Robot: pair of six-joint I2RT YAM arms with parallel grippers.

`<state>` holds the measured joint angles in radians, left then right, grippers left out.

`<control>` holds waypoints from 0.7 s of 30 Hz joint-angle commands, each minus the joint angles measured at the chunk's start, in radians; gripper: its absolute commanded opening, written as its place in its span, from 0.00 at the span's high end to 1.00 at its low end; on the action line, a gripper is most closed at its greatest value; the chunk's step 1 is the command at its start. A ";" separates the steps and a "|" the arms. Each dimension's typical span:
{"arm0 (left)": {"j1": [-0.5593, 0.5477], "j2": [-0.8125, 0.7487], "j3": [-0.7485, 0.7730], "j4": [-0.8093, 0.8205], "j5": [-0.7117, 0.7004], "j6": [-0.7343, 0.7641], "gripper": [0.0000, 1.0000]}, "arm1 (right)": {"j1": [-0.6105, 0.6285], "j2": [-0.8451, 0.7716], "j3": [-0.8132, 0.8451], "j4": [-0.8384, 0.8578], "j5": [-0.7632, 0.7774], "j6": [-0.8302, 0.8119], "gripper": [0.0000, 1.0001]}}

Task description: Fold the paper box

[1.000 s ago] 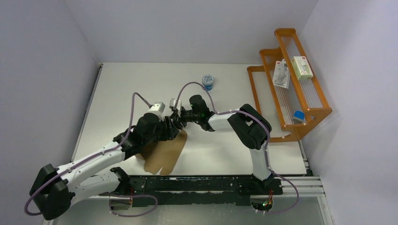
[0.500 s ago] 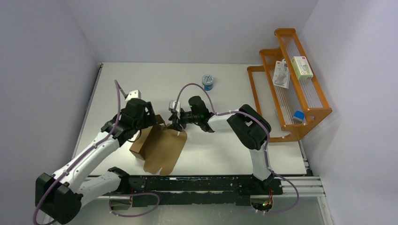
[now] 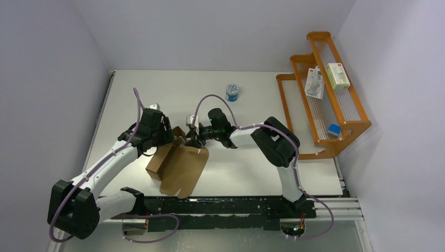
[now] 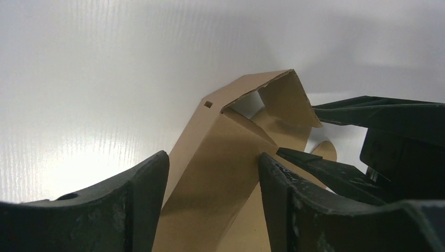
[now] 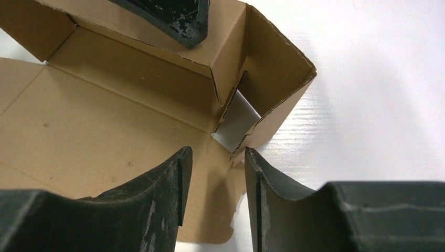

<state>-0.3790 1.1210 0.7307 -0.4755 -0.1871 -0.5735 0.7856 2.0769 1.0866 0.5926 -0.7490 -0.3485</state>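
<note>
Paper box [image 3: 183, 169] lies half-formed near the front middle of the table [image 3: 252, 173], its long axis running from 1 o'clock to 7 o'clock in the top view. Along its left side we see a raised side wall [image 3: 156, 164]. The left gripper [image 3: 175, 138] sits at that wall's far end, fingers wide apart astride it, clamping nothing. Just to the right, the right gripper [image 3: 190, 140] points toward 9 o'clock, also parted and empty, with the corner flap [image 5: 275, 79] straight ahead. We judge it the better placed to tuck that flap.

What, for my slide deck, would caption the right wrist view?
Open right end effector poised at the raised corner of the partly folded paper box.
</note>
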 commanded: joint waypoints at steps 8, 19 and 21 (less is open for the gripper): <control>0.009 0.014 -0.033 0.065 0.117 0.028 0.42 | 0.015 -0.044 -0.036 -0.003 -0.055 -0.006 0.58; 0.008 0.022 -0.056 0.110 0.138 0.017 0.51 | 0.078 -0.106 -0.106 0.057 -0.002 0.034 0.66; 0.009 0.029 -0.062 0.124 0.144 0.016 0.51 | 0.082 -0.114 -0.122 0.068 0.008 0.038 0.66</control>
<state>-0.3763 1.1328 0.6952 -0.3836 -0.0868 -0.5568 0.8585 2.0064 0.9989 0.5987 -0.7620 -0.3302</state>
